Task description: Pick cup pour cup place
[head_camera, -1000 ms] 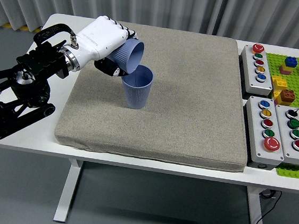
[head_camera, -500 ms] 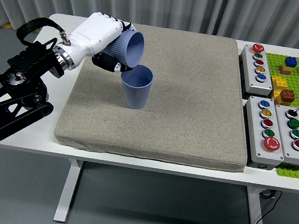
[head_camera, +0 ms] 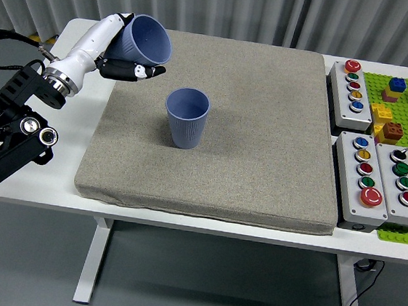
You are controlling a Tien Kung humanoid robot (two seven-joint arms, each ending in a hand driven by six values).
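Note:
A blue ribbed cup (head_camera: 187,118) stands upright near the middle of the grey mat (head_camera: 249,143). My left hand (head_camera: 124,51), white with black fingertips, is shut on a second blue cup (head_camera: 147,39). It holds that cup in the air over the mat's far left corner, up and to the left of the standing cup. The held cup is tilted, its mouth facing right and toward the camera. What is inside either cup cannot be made out. My right arm is out of sight.
Three grey button boxes (head_camera: 352,84) (head_camera: 380,179) with coloured buttons lie right of the mat. A green baseplate (head_camera: 406,108) with coloured bricks sits at the far right. The white table's (head_camera: 78,34) left edge is close to my left arm.
My left hand has drawn back up and to the left with its cup, away from the standing cup's rim. The held cup has turned more upright. The standing cup stayed put.

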